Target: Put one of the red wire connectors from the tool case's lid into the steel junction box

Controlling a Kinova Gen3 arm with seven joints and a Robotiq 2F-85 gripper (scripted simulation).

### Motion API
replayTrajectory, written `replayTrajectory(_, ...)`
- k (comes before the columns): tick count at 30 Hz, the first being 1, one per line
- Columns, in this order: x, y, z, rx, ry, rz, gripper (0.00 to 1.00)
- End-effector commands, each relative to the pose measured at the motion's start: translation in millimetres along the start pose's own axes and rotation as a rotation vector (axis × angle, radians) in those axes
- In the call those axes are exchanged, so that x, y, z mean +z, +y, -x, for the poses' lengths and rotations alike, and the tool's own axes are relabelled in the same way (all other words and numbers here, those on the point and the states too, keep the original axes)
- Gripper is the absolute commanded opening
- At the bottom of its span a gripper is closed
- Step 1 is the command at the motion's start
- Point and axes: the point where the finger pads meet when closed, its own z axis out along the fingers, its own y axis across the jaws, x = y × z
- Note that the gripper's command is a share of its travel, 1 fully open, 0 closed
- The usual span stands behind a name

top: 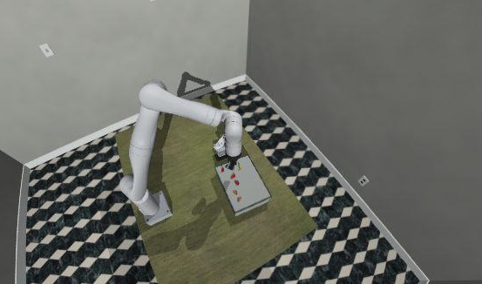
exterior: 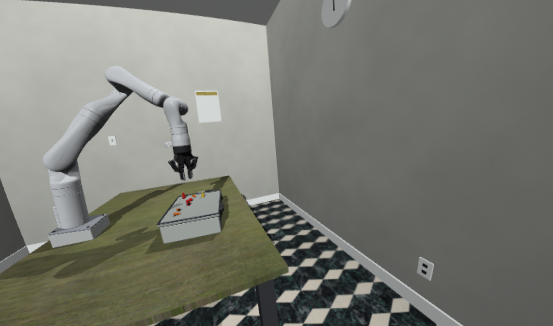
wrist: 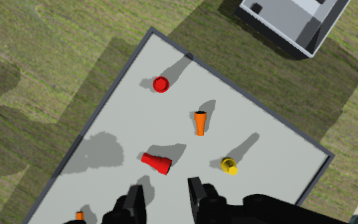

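The tool case's grey lid (wrist: 181, 145) lies flat on the green table. On it, one red wire connector (wrist: 156, 163) lies on its side and another red connector (wrist: 160, 84) stands on end nearer the far corner. My gripper (wrist: 167, 196) hangs above the lid, just short of the lying red connector. Its fingers are partly apart with nothing between them. It also shows in the top and exterior views (top: 231, 165) (exterior: 183, 172), well above the lid (exterior: 192, 210). The steel junction box (wrist: 293, 22) stands open beyond the lid's far corner, partly hidden by the arm in the top view (top: 220, 145).
An orange connector (wrist: 200, 123) and a yellow connector (wrist: 229, 165) lie on the lid to the right of the red ones. Another orange connector (wrist: 79, 216) lies at the lower left. The table edge and checkered floor are at the lower right.
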Motion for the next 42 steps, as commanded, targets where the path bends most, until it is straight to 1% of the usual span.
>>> replayTrajectory(1,17.7,4,-28,-0.188,0.003,0.014,0.37)
replayTrajectory(2,21.2,4,-32,-0.23,0.002,0.014,0.37)
replayTrajectory(4,21.2,4,-32,-0.23,0.002,0.014,0.37)
replayTrajectory(8,32.8,4,-49,-0.376,0.0,0.013,0.37)
replayTrajectory(11,39.0,4,-58,-0.458,-0.002,0.013,0.37)
replayTrajectory(16,44.7,4,-67,-0.537,-0.004,0.013,0.37)
replayTrajectory(32,47.8,4,-69,-0.557,-0.004,0.013,0.37)
replayTrajectory(34,56.2,4,-69,-0.557,-0.004,0.013,0.37)
replayTrajectory(36,69.3,5,-69,-0.557,-0.004,0.013,0.37)
replayTrajectory(38,69.3,5,-69,-0.557,-0.004,0.013,0.37)
replayTrajectory(40,80.9,5,-69,-0.557,-0.004,0.013,0.37)
replayTrajectory(42,85.9,5,-69,-0.557,-0.004,0.013,0.37)
